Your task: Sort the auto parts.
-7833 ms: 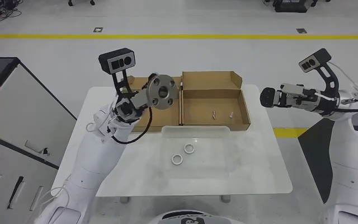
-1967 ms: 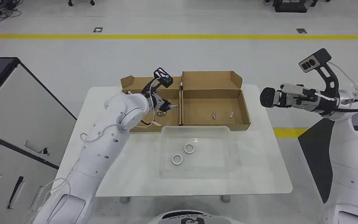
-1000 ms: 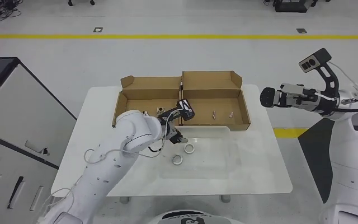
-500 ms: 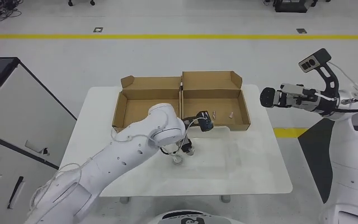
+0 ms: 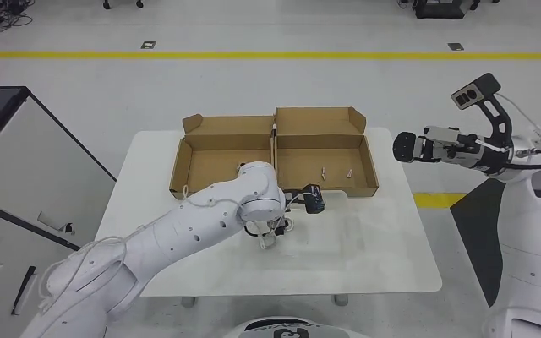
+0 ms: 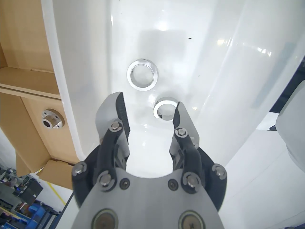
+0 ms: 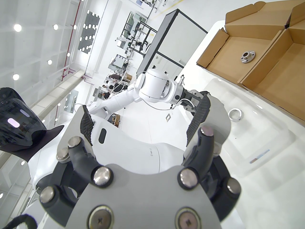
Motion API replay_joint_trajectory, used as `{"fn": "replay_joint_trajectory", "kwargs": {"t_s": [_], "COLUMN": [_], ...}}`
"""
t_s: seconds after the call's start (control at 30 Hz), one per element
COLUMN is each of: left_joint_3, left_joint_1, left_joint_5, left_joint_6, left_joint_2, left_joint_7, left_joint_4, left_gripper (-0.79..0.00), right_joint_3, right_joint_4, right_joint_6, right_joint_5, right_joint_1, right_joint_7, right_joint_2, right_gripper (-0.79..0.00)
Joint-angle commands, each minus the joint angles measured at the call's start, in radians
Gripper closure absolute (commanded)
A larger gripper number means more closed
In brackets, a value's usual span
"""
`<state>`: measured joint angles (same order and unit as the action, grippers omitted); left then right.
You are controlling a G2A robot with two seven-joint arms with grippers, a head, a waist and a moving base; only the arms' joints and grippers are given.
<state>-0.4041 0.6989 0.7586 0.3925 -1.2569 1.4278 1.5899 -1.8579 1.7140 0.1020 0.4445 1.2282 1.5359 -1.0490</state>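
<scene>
I see the flange [image 6: 50, 121] lying flat in the left cardboard box [image 6: 21, 36], off to one side of my left gripper [image 6: 149, 106] and beyond the wall of the clear tray [image 6: 55, 60]. A few seconds ago that gripper held the flange above the box. Since then the left arm has swung across, and the gripper now hangs inside the tray with its fingers spread moderately wide and holding nothing. The near ring [image 6: 165, 111] lies just past the fingertips, with part of its edge hidden behind one finger. The far ring [image 6: 142, 76] sits a little farther ahead, apart from the near one. Both rings are where they were earlier. Beyond the tray, the right cardboard box [image 5: 365, 173] holds two small pins [image 5: 349, 172]. My right gripper [image 7: 145, 108] stays off the right edge of the table [image 5: 380, 253], wide open and empty.
</scene>
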Motion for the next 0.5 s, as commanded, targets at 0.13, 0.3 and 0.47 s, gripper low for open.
{"fn": "replay_joint_trajectory", "kwargs": {"t_s": [0.13,0.3,0.47], "left_joint_3": [0.032,0.058,0.078], "left_joint_1": [-0.014,-0.024,-0.036], "left_joint_5": [0.057,0.057,0.051], "left_joint_6": [-0.003,0.009,0.018], "left_joint_2": [-0.019,-0.045,-0.072], "left_joint_7": [-0.028,-0.057,-0.086], "left_joint_4": [-0.054,-0.114,-0.170], "left_gripper": [-0.357,-0.339,-0.308], "right_joint_3": [0.000,0.000,0.000], "right_joint_4": [0.000,0.000,0.000], "right_joint_6": [0.000,0.000,0.000], "right_joint_5": [0.000,0.000,0.000], "right_joint_1": [0.000,0.000,0.000], "right_joint_7": [0.000,0.000,0.000], "right_joint_2": [0.000,0.000,0.000], "right_gripper": [-0.785,-0.785,-0.785]}}
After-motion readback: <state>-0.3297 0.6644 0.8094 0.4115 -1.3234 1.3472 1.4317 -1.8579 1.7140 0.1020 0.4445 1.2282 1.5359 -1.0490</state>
